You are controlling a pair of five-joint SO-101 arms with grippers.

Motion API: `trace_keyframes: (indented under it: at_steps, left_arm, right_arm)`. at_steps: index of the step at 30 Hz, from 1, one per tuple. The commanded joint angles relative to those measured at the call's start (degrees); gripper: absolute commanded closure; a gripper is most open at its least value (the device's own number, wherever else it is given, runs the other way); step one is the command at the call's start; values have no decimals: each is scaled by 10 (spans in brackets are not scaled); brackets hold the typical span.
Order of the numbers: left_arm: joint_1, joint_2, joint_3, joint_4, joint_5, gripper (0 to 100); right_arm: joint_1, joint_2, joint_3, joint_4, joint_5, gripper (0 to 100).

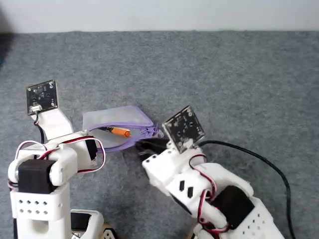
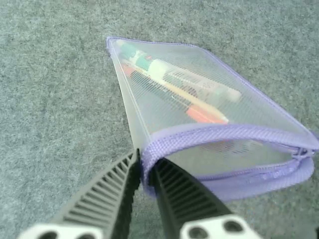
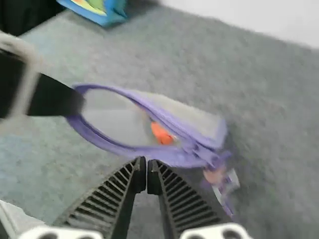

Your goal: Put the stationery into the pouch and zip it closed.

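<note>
Grey carpet-like fabric covers the worktop (image 1: pixel 239 74), with a pale wall (image 1: pixel 149 15) along its far edge. From above, a translucent purple pouch (image 1: pixel 117 118) lies between the left arm (image 1: pixel 45 164) and the right arm (image 1: pixel 199 184). Its mouth gapes and an orange pen (image 1: pixel 119 132) shows inside, near the zip slider (image 1: pixel 153 131). A black cable (image 1: pixel 259 159) trails off beside the right arm. On the left wrist camera, the left end effector (image 2: pixel 144 169) is pinched tight on the purple zip edge at one end of the pouch. A white marker with green bands (image 2: pixel 174 77) lies inside, next to the orange pen. On the right wrist camera, the right end effector (image 3: pixel 146 172) has its fingers drawn almost together. Their tips sit just at the lower lip of the open mouth; whether they hold it is unclear. The slider's tag (image 3: pixel 222 179) hangs beside them, and a blue object (image 3: pixel 97 7) sits far behind.
</note>
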Motion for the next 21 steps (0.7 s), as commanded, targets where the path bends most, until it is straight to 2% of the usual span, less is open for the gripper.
trace_keyframes:
  at_steps: [1,5,8,11,18,21]
  left_arm:
    - [-4,3,-7,-10,5,988]
    - [-4,3,-7,-10,4,988]
    - [-2,3,-7,-10,3,988]
    - [-1,3,-7,-11,3,988]
    - [0,3,-7,-11,3,988]
    - [0,3,-7,-12,2,988]
  right_arm:
    - [47,0,-28,53,-2,987]
    - [80,5,-28,105,31,950]
    - [81,7,-23,118,34,822]
    - [79,17,13,86,35,717]
    - [79,81,113,-104,92,765]
    - [79,109,127,-147,113,768]
